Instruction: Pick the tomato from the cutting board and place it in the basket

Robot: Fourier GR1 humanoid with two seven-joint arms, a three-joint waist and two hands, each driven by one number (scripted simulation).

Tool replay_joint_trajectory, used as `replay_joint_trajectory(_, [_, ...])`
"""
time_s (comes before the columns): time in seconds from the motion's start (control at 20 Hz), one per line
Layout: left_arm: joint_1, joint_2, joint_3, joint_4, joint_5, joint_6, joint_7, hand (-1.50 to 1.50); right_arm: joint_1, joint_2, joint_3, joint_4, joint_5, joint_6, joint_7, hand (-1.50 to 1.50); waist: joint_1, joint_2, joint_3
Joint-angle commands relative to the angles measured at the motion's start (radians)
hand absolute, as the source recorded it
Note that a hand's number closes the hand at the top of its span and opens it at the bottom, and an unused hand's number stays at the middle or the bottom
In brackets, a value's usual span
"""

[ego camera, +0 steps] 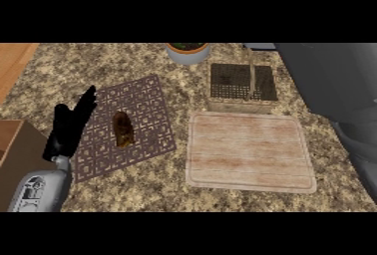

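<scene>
The wooden cutting board [249,152] lies right of centre with nothing on it. Just behind it stands the dark mesh basket [243,84], its thin handle upright. No tomato shows on the board, and I see none in the basket. My left hand [70,124] is at the left edge, fingers straight and pointing up, open and holding nothing. It rests beside the patterned mat, far from the board and the basket. My right hand is outside the head view.
A brown patterned mat [143,104] lies left of the board with a dark brown oblong item [123,129] on it. A grey pot [188,52] stands at the back. A large grey body [338,84] fills the right side. A wooden surface [15,144] borders the left.
</scene>
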Motion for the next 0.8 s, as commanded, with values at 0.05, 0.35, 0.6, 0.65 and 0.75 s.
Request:
replay_joint_trajectory(0.05, [0.001, -0.003, 0.0, 0.007, -0.016, 0.011, -0.005, 0.0, 0.107, -0.03, -0.028, -0.135, -0.039, 0.089, 0.021, 1.5, -0.014, -0.002, 0.001])
replay_joint_trajectory(0.35, [0.051, 0.011, 0.009, -0.034, 0.012, -0.03, -0.027, 0.0, 0.216, -0.006, -0.013, -0.091, 0.001, 0.025, -0.047, 1.5, 0.006, 0.003, 0.0])
replay_joint_trajectory(0.6, [0.005, -0.02, -0.002, -0.026, -0.004, 0.001, 0.014, 0.0, 0.312, 0.033, -0.094, -0.117, -0.041, -0.061, -0.029, 1.5, 0.003, 0.005, 0.0])
replay_joint_trajectory(0.65, [0.035, -0.021, -0.013, -0.016, -0.022, 0.004, -0.013, 0.0, 0.327, 0.012, -0.122, -0.177, -0.065, -0.027, 0.007, 1.5, -0.006, 0.001, 0.0])
replay_joint_trajectory(0.75, [0.063, -0.012, -0.01, -0.055, -0.003, -0.02, -0.004, 0.0, 0.367, 0.049, -0.126, -0.181, -0.055, -0.097, -0.001, -1.5, 0.003, 0.002, 0.0])
